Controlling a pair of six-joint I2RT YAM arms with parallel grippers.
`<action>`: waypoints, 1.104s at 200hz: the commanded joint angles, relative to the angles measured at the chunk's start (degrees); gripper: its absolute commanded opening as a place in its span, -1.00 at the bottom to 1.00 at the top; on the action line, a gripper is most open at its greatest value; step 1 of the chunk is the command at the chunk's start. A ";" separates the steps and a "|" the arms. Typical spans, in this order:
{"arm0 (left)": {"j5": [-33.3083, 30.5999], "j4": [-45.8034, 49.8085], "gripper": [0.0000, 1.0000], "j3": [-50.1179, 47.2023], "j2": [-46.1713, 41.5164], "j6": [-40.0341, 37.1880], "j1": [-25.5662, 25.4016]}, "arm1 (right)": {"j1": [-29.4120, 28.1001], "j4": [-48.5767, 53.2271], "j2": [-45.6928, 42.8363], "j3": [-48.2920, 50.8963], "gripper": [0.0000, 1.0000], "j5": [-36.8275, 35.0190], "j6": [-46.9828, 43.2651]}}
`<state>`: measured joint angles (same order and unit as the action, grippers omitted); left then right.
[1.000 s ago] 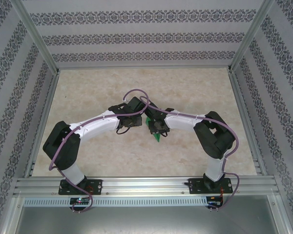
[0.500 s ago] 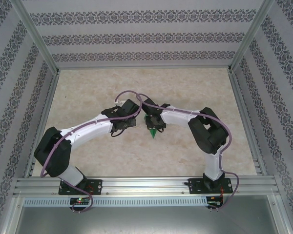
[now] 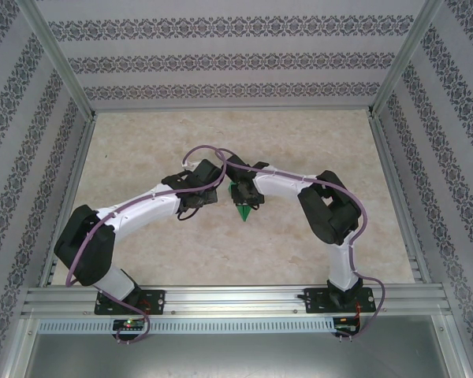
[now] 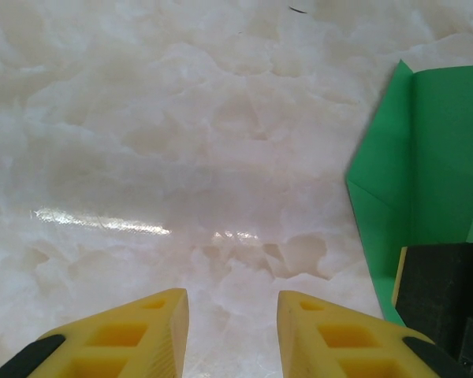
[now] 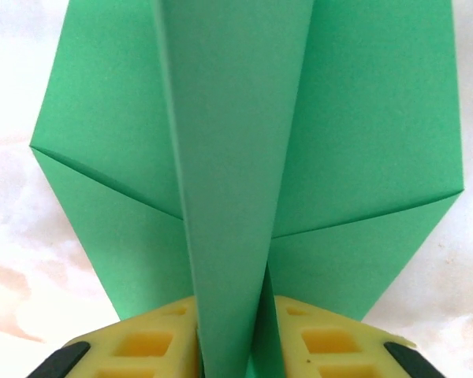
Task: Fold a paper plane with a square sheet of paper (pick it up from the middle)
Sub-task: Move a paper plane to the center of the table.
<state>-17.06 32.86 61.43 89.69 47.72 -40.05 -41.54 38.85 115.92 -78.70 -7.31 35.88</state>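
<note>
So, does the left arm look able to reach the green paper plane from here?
Probably yes: the left pincer is open and empty, with bare table between it and the near edge of the paper plane. The right pincer straddling the centre fold crowds that side.

Setting: a robotics test cell in a lab. A marble-patterned tabletop (image 3: 221,142) is sitting inside a frame of bare aluminium posts (image 3: 55,55), which are rising from the tabletop's far corners. Flat panels of striped floral wallpaper (image 3: 236,59) are closing in the tabletop on its far side and both flanks. Along the tabletop's near edge an extruded aluminium rail (image 3: 236,298) is carrying two white-and-black arms, the left arm (image 3: 142,209) and the right arm (image 3: 331,213), each trailing exposed purple cable (image 3: 87,252). A slotted strip (image 3: 236,325) is running just nearer than the rail. Over the tabletop, the left gripper (image 4: 231,303) is showing yellow, lattice-moulded fingers.
</note>
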 commanded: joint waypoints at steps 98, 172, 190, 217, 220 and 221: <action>0.87 -2.10 -0.27 -0.02 0.00 0.10 1.07 | -0.09 2.40 6.14 0.40 -0.25 2.42 -2.17; 1.24 -1.76 -0.28 0.90 0.35 -0.35 1.12 | 0.71 5.36 -1.06 -3.13 -0.24 -1.00 -3.39; 1.32 -2.01 -0.28 0.77 0.03 -0.26 1.11 | 0.71 6.49 -1.11 -3.72 -0.23 -1.34 -3.95; 1.37 -2.07 -0.28 0.92 0.12 -0.27 1.12 | 0.47 6.80 -2.61 -4.05 -0.19 -1.86 -4.37; 1.39 -2.02 -0.28 1.01 0.10 -0.34 1.12 | 0.49 6.85 -2.81 -4.09 -0.18 -2.03 -4.39; 1.40 -2.02 -0.28 0.99 0.12 -0.30 1.12 | 0.45 6.85 -2.85 -4.09 -0.18 -2.11 -4.36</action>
<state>-15.75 32.47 61.43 89.69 47.68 -39.75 -41.47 44.01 115.98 -81.01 -7.49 32.84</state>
